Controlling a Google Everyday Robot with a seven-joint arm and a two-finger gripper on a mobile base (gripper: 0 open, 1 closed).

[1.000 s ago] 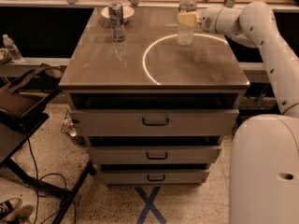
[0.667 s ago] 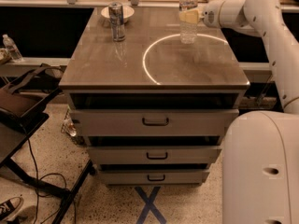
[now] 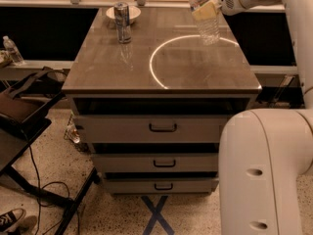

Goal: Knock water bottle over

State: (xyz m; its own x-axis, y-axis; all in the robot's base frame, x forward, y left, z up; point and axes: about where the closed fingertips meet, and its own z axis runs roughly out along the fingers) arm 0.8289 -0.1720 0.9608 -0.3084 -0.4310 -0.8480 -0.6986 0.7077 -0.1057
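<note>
Leaning water bottle (image 3: 210,31) (contents unclear) | pincer (image 3: 206,10) against its middle

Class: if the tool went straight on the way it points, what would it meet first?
The water bottle, tilted at the far right of the table: the tool overlaps its upper part. Contact looks likely, though depth is unclear.

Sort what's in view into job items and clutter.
Job:
- water bottle, tilted, far right of the table
- gripper, against the bottle's upper part

Lying about:
- can
- bowl behind the can
- small bottle, off the table, left
- shoe
</note>
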